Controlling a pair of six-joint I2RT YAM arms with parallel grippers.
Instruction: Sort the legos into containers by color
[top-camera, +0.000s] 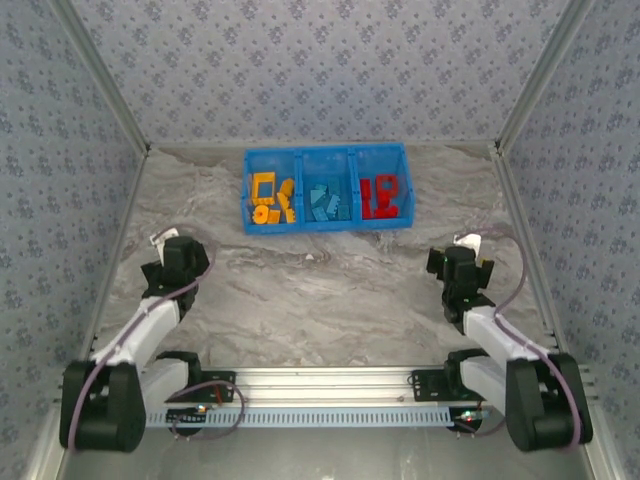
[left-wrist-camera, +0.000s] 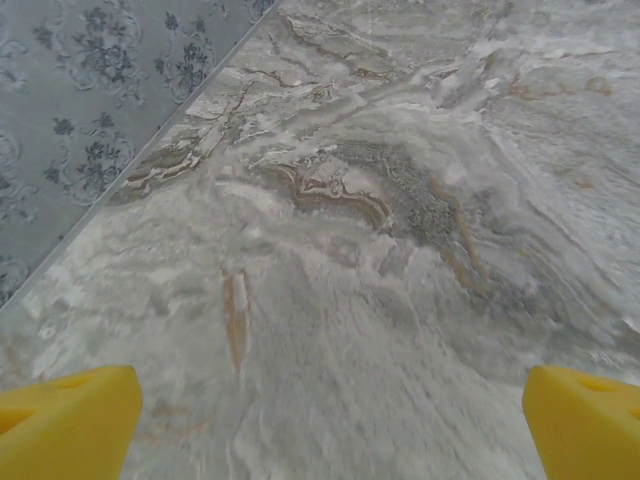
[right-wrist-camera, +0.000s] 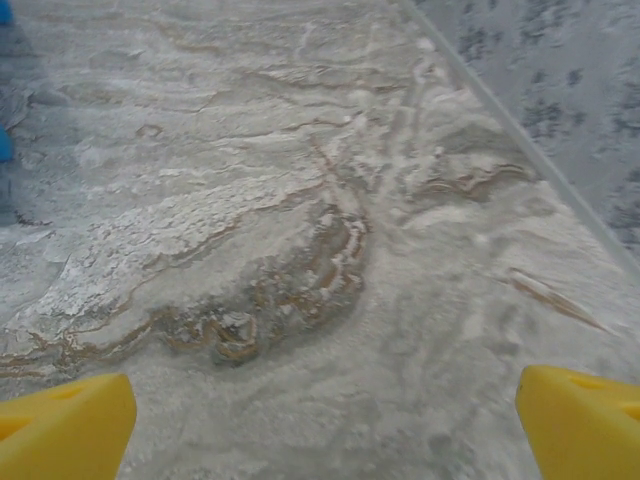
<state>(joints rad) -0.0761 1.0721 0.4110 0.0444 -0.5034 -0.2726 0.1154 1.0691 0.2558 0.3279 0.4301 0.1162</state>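
One grey marble-patterned tabletop (top-camera: 320, 300) carries everything. At its far middle sits the bright blue rectangular plastic bin (top-camera: 330, 224), split into three side-by-side compartments. Nearer, well apart from the bin, the left gripper (top-camera: 178, 252) and the right gripper (top-camera: 462, 262) hover over bare surface at either side. Their yellow fingers (left-wrist-camera: 65, 420) are spread wide and hold nothing. Small plastic bricks lie inside the bin: yellow-orange bricks (top-camera: 270, 198) left, blue bricks (top-camera: 326, 203) middle, red bricks (top-camera: 380, 195) right.
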